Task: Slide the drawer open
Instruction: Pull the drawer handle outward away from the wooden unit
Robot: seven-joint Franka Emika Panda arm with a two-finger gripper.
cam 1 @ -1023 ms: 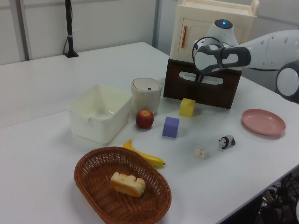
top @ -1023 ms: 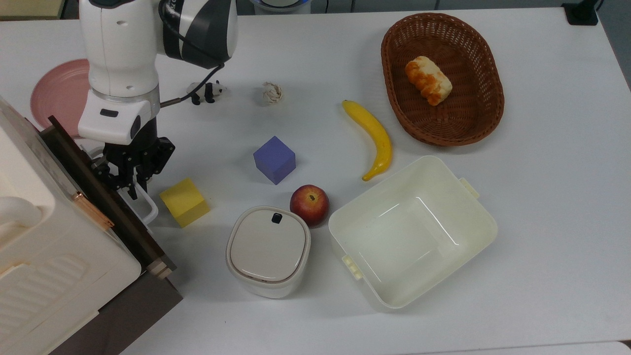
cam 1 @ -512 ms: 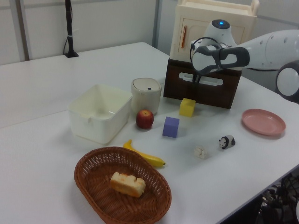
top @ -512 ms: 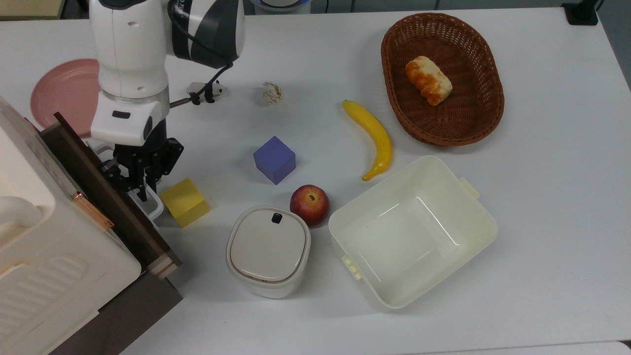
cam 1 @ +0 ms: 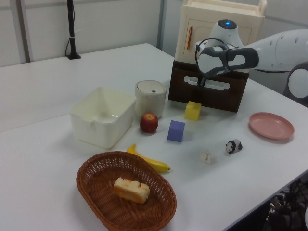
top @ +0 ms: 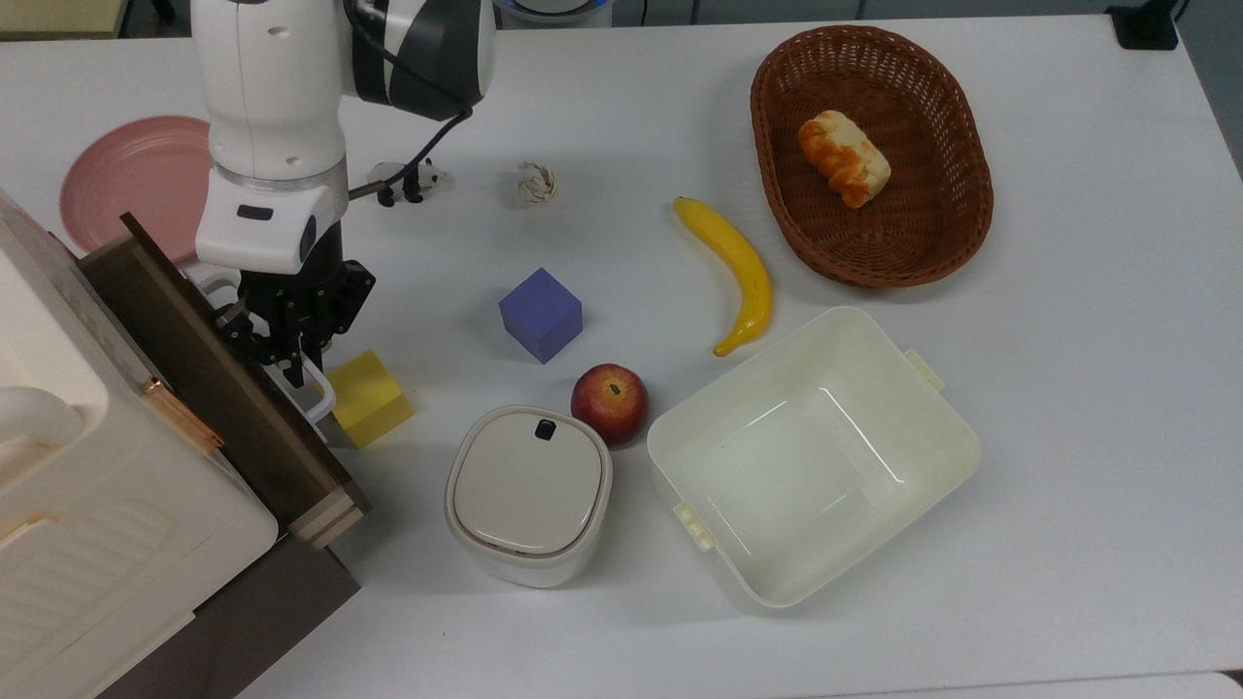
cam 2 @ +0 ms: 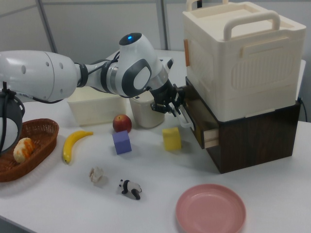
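Observation:
The drawer (top: 199, 354) sits at the bottom of a cream cabinet, its dark-brown front panel (cam 1: 221, 98) standing a little way out from the dark base; in the right view a strip of light wood shows behind the panel (cam 2: 196, 127). A white loop handle (top: 316, 393) sticks out from the panel. My gripper (top: 289, 367) reaches down from the white arm and is shut on that handle, also seen in the left view (cam 1: 201, 83) and the right view (cam 2: 174, 109).
A yellow block (top: 365, 398) lies right against the handle's outer side. Further to the top view's right are a purple cube (top: 541, 314), an apple (top: 609, 402), a lidded white container (top: 529, 490), a cream tub (top: 961, 456), a banana (top: 735, 272) and a basket (top: 957, 146). A pink plate (top: 126, 180) lies beyond the drawer.
My gripper has moved toward the top view's right with the handle, and the drawer's front has slid out with it, closing the gap to the yellow block.

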